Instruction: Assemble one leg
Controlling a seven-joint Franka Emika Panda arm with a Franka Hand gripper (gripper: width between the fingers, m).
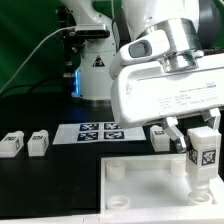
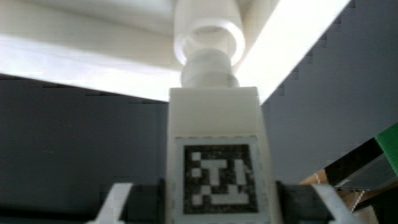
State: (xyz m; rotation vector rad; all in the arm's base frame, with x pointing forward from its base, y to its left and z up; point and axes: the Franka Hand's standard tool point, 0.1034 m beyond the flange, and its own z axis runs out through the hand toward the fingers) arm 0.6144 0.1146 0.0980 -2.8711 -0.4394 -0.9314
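Observation:
My gripper (image 1: 203, 140) is shut on one leg (image 1: 203, 158), a small white block with a black-and-white tag, held upright by its upper end. Its lower end sits at the near corner, on the exterior view's right, of the large white tray-like piece (image 1: 140, 185). In the wrist view the leg (image 2: 217, 130) fills the middle between my fingers (image 2: 121, 200), and its round peg end meets the white piece (image 2: 107, 40). Three more legs lie on the table: two at the exterior view's left (image 1: 12, 143) (image 1: 38, 143) and one behind the tray piece (image 1: 160, 136).
The marker board (image 1: 100, 131) lies flat on the black table behind the tray piece. The arm's white base (image 1: 95, 70) stands at the back. A green wall edge shows in the wrist view (image 2: 377, 165).

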